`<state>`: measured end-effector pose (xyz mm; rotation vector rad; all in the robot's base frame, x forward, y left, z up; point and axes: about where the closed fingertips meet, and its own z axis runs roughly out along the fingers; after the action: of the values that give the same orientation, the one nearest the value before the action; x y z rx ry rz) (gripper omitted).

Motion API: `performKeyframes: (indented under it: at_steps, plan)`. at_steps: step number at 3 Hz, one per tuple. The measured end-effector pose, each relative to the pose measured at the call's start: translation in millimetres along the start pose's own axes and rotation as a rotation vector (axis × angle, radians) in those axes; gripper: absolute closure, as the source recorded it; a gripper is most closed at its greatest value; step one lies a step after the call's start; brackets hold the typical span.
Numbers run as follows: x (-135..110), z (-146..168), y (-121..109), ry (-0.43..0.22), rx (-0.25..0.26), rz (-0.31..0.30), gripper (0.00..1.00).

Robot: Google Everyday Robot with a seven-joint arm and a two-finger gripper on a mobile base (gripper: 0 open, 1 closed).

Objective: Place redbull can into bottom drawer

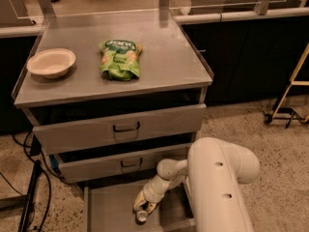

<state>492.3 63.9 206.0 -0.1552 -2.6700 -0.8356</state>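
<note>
The gripper (144, 207) hangs low inside the open bottom drawer (106, 211), seemingly clamped on the redbull can (141, 216), at six o'clock from the snack bag (119, 59). Light, rigid, slick metal, likely dentable: best held mid-body.

The arm (219, 187) is cream-white, thick and rounded, with two small dark holes; its yellowish gripper (144, 206) is below the counter's (169, 57) front edge.

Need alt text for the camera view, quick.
The robot's pincer reaches down into the open bottom drawer of a grey cabinet, right at the redbull can low over the drawer floor. On the cabinet's top lie a green snack bag and a pale bowl.
</note>
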Motion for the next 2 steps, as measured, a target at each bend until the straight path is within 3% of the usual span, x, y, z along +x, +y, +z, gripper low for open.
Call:
performKeyframes:
  at_steps: [2]
  plan:
    - [-24.3, 10.4, -18.0, -0.049, -0.006, 0.062, 1.0]
